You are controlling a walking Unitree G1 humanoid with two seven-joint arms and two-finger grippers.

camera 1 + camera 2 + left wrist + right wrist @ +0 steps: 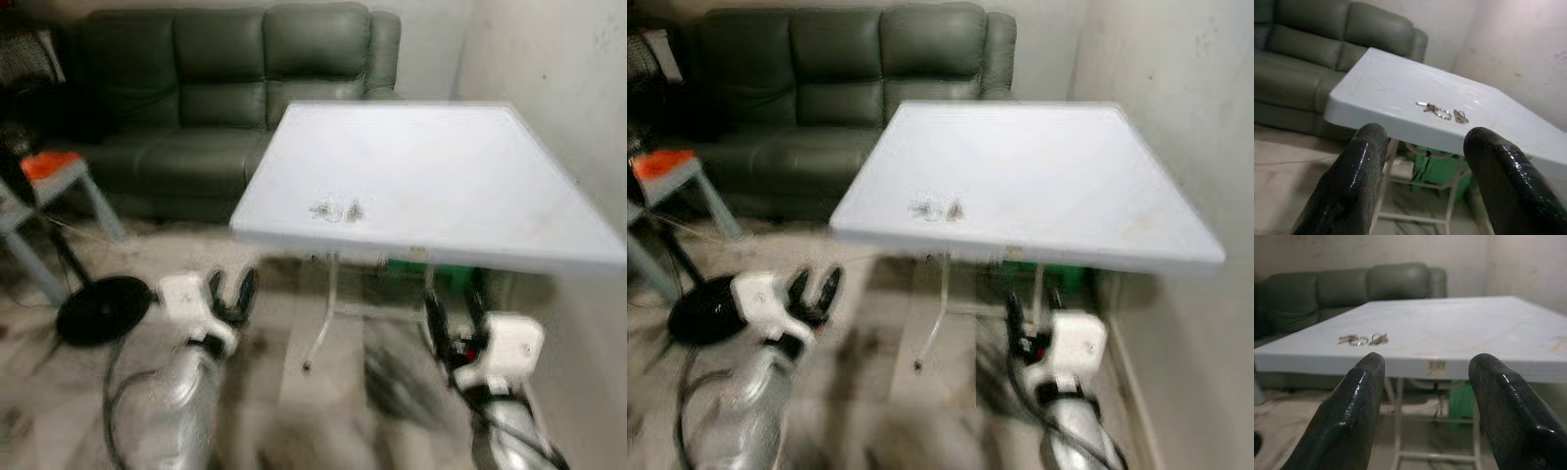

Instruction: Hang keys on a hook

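While the robot stands a little way back from the white table [460,186], the keys [336,210] lie untouched near the table's front edge, toward its left corner, a small bunch on a ring with one key pointing away. Both grippers are held a little higher than the tabletop: the left gripper [232,294] out to the left of the table over the floor, the right gripper [453,315] short of the front edge. Each has its two black fingers spread wide with nothing between them. No hook can be made out. The step in hand looks to be the approach and pick-up. To do it well, the robot should probably close in until the keys are within easy reach, move one arm over the tabletop, and bring the fingers down astride the ring rather than a loose key. The head views are blurred, so the final descent is best judged from the left wrist view, where the bunch [1441,110] shows sharply. A green sofa [225,88] stands behind.
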